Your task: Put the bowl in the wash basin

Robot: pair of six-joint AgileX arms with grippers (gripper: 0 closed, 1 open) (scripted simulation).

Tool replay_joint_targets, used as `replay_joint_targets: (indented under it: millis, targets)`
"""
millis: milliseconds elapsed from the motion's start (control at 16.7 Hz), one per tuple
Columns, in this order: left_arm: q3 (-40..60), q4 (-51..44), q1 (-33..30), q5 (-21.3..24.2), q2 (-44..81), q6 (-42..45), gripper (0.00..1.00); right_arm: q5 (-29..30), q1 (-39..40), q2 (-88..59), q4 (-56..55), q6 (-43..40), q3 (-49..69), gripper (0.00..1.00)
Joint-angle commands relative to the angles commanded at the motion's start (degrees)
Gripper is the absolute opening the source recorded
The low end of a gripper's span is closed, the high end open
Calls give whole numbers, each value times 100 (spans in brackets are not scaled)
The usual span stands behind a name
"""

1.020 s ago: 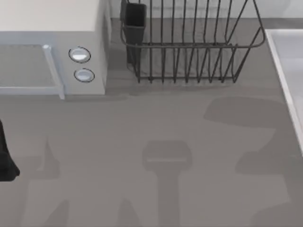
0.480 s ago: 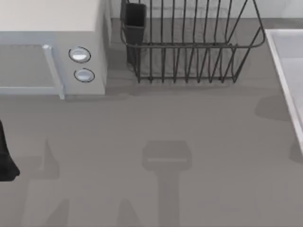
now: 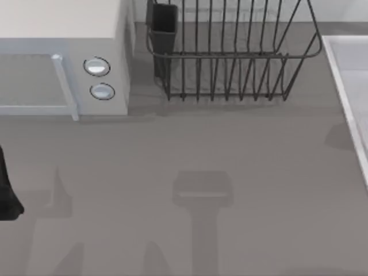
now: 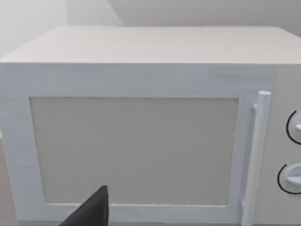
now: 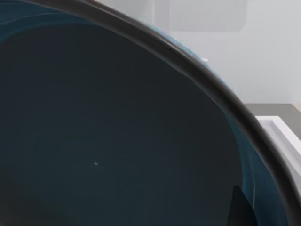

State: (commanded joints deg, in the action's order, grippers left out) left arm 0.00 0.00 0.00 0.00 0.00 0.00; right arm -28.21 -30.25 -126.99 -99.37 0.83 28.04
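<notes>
The deep teal-blue bowl [image 5: 117,141] sits very close in the right wrist view, its dark rim arching across the picture. One dark finger [image 5: 241,209] of my right gripper lies against the bowl's inner wall just under the rim, so the gripper is shut on the bowl. Past the rim shows the white raised edge of the wash basin [image 5: 282,136]. In the top view the wash basin [image 3: 345,98] runs along the table's right side, with a faint shadow on the table beside it. My left arm [image 3: 7,195] is parked at the table's left edge.
A white microwave [image 3: 63,52] with two round knobs stands at the back left, and the left wrist view faces its closed door [image 4: 136,150]. A dark wire dish rack [image 3: 230,57] holding a black cup [image 3: 164,20] stands at the back middle.
The large shadows on the right half of the table have slid right and shrunk to a small patch beside the wash basin. The left arm has not moved.
</notes>
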Motion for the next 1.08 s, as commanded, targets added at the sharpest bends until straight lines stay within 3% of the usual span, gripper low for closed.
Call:
replay_joint_targets:
  millis: [120,900,1080]
  targets:
    - [0,0,0,0,0,0,100,0,0,0,0,0,0,0]
    - [0,0,0,0,0,0,100,0,0,0,0,0,0,98]
    - [0,0,0,0,0,0,100,0,0,0,0,0,0,100]
